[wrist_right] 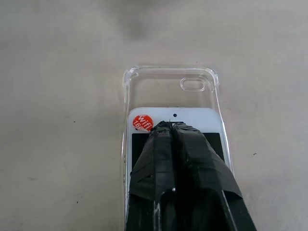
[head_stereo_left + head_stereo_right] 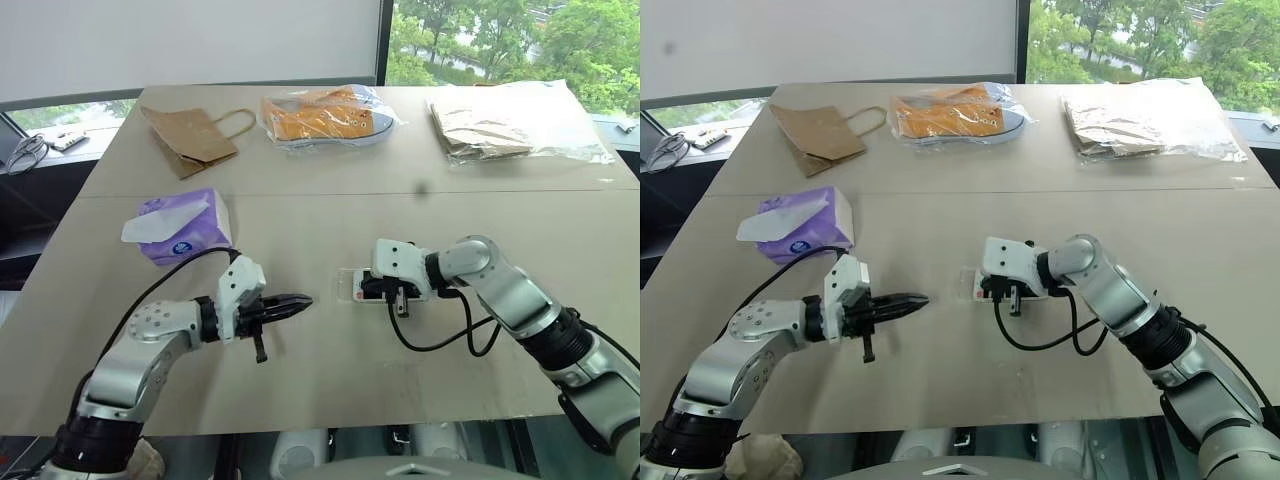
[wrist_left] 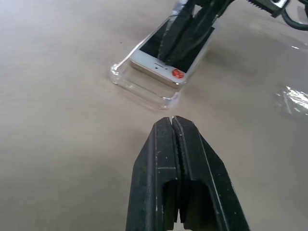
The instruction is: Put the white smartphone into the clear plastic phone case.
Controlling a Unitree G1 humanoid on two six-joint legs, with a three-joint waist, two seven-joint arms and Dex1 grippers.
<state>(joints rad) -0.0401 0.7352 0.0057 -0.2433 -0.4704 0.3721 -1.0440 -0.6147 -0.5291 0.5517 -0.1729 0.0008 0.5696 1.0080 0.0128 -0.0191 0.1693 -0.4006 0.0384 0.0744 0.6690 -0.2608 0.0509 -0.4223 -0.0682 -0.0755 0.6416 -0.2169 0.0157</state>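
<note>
Table (image 2: pixel 330 200): phone and case lay near the middle, toward the near edge.
Case (image 1: pixel 144 79): flat; camera-hole end empty.
Phone (image 1: pixel 192 118): partly in, long axis along the case, short of that end.
Right gripper (image 1: pixel 172 126): closed, tips pressing on the screen; the nearer arm.
Left gripper (image 3: pixel 172 120): closed, empty, just beside the case's free end.

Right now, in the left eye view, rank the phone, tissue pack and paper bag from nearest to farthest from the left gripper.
1. Phone, just ahead of the left gripper, toward the right arm.
2. Tissue pack, behind on the left.
3. Paper bag, far left edge.
</note>
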